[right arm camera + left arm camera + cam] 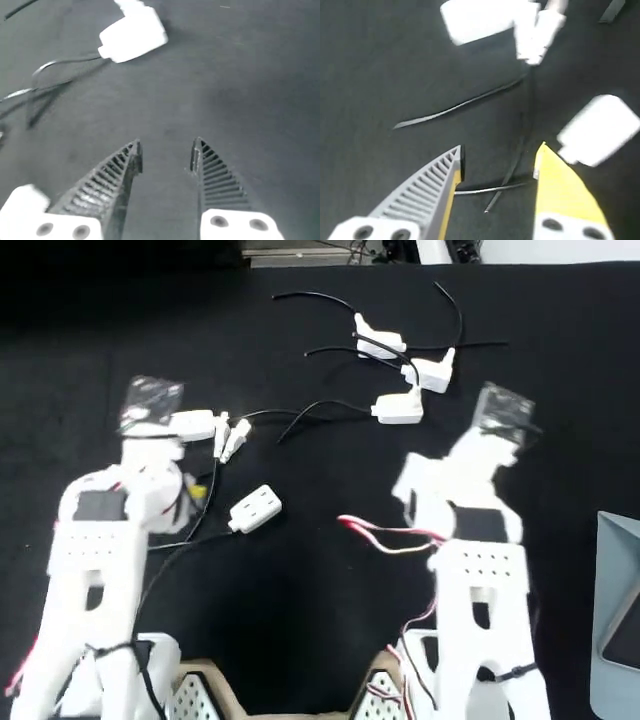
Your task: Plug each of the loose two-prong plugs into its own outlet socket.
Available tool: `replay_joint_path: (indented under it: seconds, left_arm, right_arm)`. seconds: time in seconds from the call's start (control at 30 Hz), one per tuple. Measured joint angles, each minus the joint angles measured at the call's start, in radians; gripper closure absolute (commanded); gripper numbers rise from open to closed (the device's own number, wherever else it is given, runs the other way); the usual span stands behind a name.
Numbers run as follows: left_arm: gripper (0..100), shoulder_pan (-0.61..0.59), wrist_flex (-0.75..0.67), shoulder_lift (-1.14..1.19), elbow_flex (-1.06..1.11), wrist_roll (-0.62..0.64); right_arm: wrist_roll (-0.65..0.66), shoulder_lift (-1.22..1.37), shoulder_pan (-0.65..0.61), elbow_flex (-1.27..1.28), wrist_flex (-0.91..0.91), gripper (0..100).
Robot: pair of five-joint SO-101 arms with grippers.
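Note:
A loose white outlet block lies left of centre on the black table; in the left wrist view the outlet block sits just beyond the yellow finger. My left gripper is open over thin black cables, holding nothing, and stands low beside the left arm. Farther off lie another white block and two white plugs on black cords. My right gripper is open over bare cloth, short of a white plug body, the same plug body in the high view.
Two more white plug pieces with black cords lie at the back. Red and white arm wires trail across the middle. A grey tray stands at the right edge.

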Motion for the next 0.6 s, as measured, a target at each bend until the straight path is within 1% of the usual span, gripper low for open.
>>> replay_joint_path:
  seconds: [0.1, 0.23, 0.33, 0.5, 0.6]
  left_arm:
    - [77, -0.095, -0.063, -0.094, 0.115, 0.052]
    - [77, -0.192, -0.138, -0.189, 0.241, 0.106]
    - [77, -0.232, -0.161, -0.242, 0.295, 0.132]
    - [77, -0.272, -0.166, -0.296, 0.324, 0.138]
    - [77, -0.279, -0.166, -0.310, 0.330, 0.138]
  right_arm:
    - [0.011, 0.000, -0.123, -0.038, 0.000, 83.6]
    - [0.106, 0.009, -0.287, -0.095, 0.000, 83.5]
    - [0.161, 0.072, -0.399, -0.158, 0.000, 83.2]
    - [0.210, 0.285, -0.528, -0.313, -0.012, 83.2]
    - [0.207, 0.448, -0.557, -0.422, -0.068, 83.2]
